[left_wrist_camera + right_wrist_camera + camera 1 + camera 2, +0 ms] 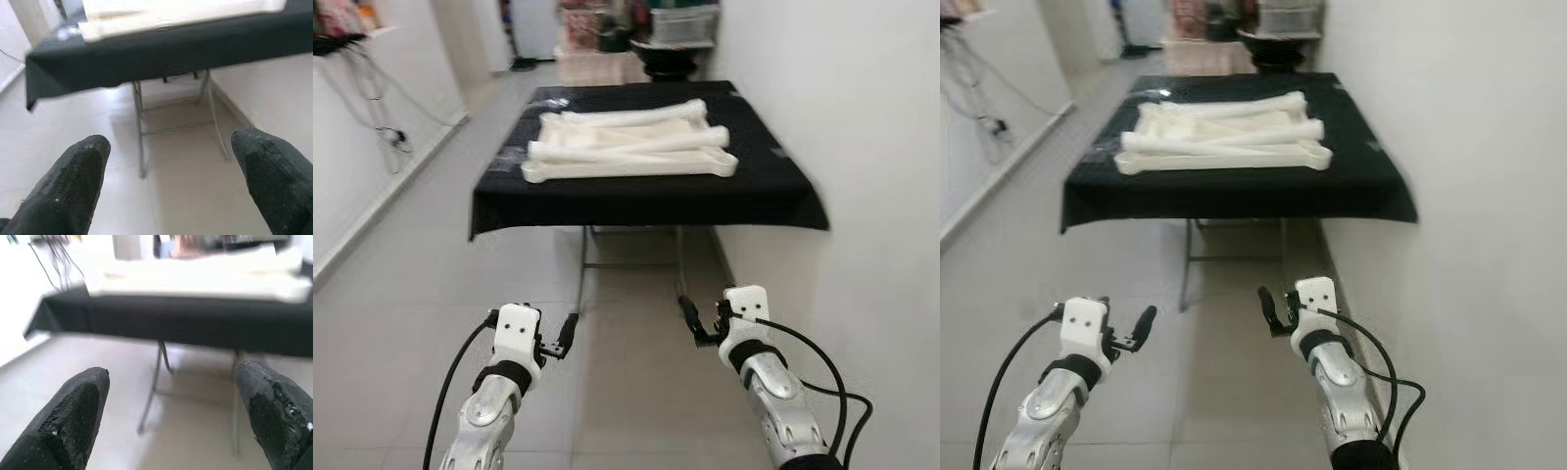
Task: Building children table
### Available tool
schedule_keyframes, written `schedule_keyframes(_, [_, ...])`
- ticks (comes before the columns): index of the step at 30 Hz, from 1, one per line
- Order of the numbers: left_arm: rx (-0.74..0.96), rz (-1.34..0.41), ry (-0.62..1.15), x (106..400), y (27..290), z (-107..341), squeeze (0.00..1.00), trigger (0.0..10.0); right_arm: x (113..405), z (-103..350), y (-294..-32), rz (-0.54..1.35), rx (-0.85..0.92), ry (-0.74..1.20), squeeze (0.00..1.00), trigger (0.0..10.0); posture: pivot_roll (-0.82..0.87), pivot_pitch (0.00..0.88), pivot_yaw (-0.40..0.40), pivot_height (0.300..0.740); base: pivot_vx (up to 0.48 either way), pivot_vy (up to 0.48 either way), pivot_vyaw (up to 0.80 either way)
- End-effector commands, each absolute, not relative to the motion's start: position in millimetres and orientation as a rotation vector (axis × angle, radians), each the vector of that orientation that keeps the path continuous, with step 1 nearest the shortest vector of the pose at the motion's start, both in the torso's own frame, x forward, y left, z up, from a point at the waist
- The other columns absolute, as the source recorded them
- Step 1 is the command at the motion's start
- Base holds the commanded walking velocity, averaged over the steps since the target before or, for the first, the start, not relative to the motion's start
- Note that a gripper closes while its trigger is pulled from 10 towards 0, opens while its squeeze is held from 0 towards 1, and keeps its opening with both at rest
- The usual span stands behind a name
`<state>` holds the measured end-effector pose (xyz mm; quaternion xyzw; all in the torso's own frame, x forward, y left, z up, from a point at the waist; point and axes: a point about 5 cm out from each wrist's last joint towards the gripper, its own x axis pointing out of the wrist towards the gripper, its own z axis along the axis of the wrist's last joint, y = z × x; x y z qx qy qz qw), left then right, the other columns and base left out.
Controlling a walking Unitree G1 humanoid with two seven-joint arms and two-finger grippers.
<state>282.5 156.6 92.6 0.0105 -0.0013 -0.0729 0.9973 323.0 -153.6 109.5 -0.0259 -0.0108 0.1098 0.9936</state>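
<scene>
White plastic table parts [628, 145] lie stacked on a folding table under a black cloth [646, 201] ahead of me. Several long white legs rest across a flat white frame [1224, 157]. My left gripper [566, 335] is held low over the floor, short of the table's near edge, open and empty. My right gripper [689, 315] is level with it to the right, also open with nothing between its fingers [78, 416]. Both wrist views look under the cloth at the table's metal legs [139, 122].
A white wall [862, 117] runs close along the right side of the table. Cables [382, 117] hang on the left wall. Boxes and a dark round object [661, 59] stand beyond the table. Grey tiled floor [411, 294] lies open to the left.
</scene>
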Motion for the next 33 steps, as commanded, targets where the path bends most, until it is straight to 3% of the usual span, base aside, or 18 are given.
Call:
schedule_keyframes(1, [0.016,-0.169,-0.019,287.0,152.9,100.1,0.0,10.0,323.4,109.7,-161.5,0.187,-0.037,-0.01,0.0,10.0,-0.1,0.0,0.05,0.74,0.281,0.0,0.8])
schedule_keyframes(6, [0.015,-0.185,-0.026,289.3,148.9,104.9,0.0,10.0,322.7,112.8,-160.7,0.19,-0.033,-0.024,0.0,10.0,-0.1,0.0,0.054,0.74,0.286,0.0,0.67])
schedule_keyframes(26, [-0.008,-0.292,-0.047,293.6,130.8,121.1,0.0,10.0,331.5,131.2,-159.0,0.211,-0.022,-0.025,0.0,10.0,-0.1,0.0,0.054,0.74,0.288,0.0,0.0])
schedule_keyframes(33, [-0.016,-0.323,-0.061,295.7,124.6,128.5,0.0,10.0,334.4,136.4,-161.1,0.194,-0.049,-0.041,0.0,10.0,-0.11,0.0,0.058,0.74,0.289,0.0,-0.34])
